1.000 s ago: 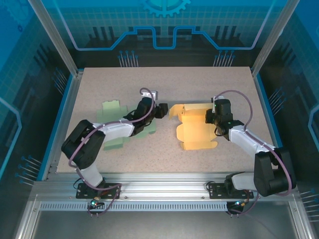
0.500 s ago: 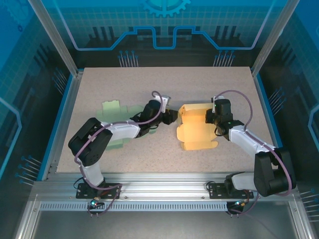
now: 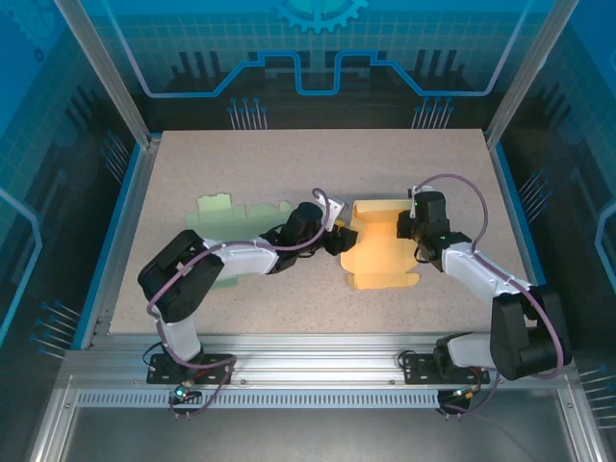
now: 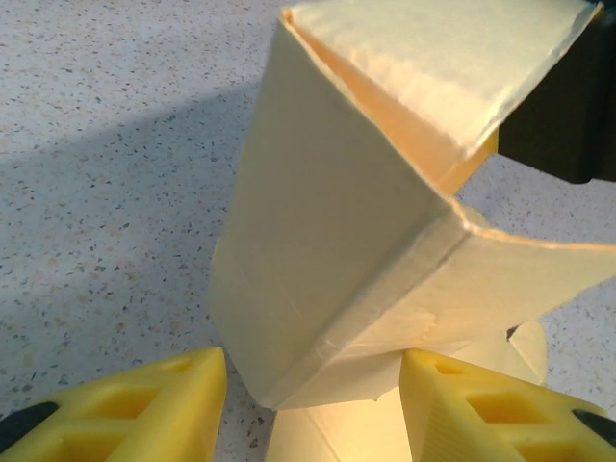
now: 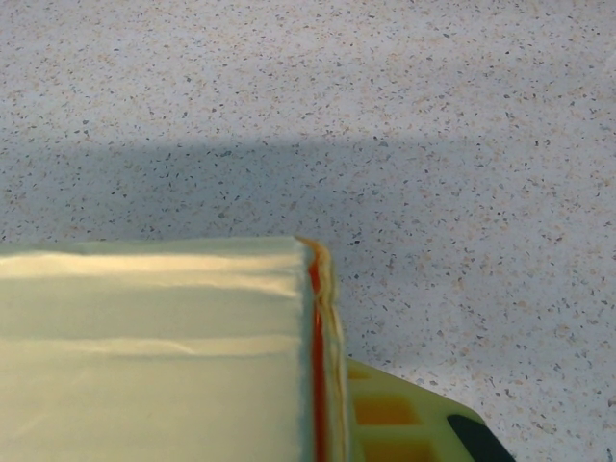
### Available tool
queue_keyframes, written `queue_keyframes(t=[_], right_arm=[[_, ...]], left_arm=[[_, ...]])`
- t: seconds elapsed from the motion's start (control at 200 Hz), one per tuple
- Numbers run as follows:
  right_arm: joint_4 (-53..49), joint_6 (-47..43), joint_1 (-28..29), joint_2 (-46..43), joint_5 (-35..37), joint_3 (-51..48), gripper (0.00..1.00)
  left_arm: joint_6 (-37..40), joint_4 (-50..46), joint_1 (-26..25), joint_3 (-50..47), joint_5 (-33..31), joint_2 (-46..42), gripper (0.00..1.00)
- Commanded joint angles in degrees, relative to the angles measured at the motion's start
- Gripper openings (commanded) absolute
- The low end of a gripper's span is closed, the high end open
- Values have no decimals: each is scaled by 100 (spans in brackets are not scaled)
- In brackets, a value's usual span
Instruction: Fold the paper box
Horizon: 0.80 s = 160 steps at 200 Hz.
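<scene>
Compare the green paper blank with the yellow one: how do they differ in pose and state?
The green blank lies flat; the yellow blank has panels folded up. The left gripper and right gripper are both at the yellow blank, neither at the green blank. The green blank is pale, the yellow blank deeper in tone. Both are cut paper on the speckled table.

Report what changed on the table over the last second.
The left arm swung right, off the green sheet, to the yellow box; its open jaws now straddle the left flap, pushed from splayed out to upright. The right arm stayed, jaws shut on the box's right side; green sheet unmoved.
</scene>
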Motion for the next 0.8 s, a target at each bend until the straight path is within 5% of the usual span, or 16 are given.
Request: queue_keyframes(t=[0.0,0.325,0.795], right_arm=[[135,77,-21,-106,-116,-9,0],[158,62,-17,-102,-143,-9,0],[144,72,33,-77,-344,7,0]], left_arm=[[392,152,-40,285,81,172,52],[751,799,-160,511,-802,434,40],[1323,1808,-592,844,-3333,874,15]])
